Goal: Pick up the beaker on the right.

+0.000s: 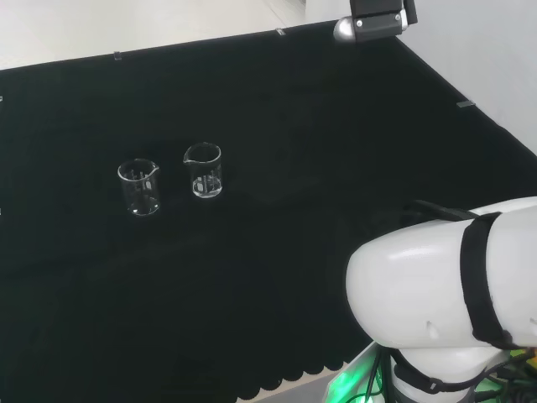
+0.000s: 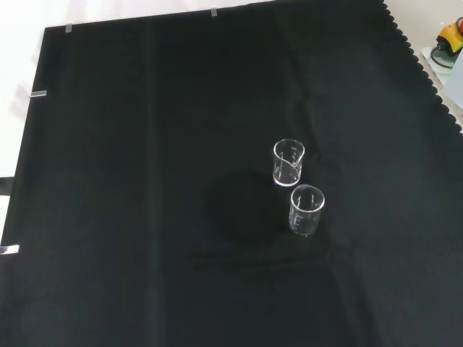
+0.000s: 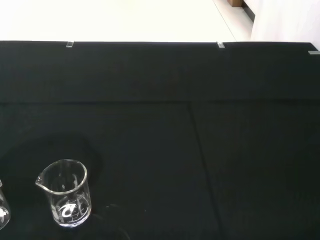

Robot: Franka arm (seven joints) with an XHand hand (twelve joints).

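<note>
Beaker on the right (image 1: pixel 204 171) stands upright on the table (image 1: pixel 294 109), on its black cloth, well away from every edge of it. It is a small vessel of clear glass with a pouring spout at the rim, and I cannot say that anything is inside. Just beside it stands a second beaker (image 1: pixel 139 187) of the same kind, also upright; the two are near each other but I see a narrow gap of cloth between them. In the head view the second one is to the left and a little closer to the near edge. In the front view the pair stands one behind the other, the first beaker (image 2: pixel 289 162) farther and the second (image 2: pixel 307 210) nearer, toward the right half of the table. The white arm link (image 1: pixel 445 285) is at the near right corner in the head view. About the hand I cannot tell if it is apart or together.
</note>
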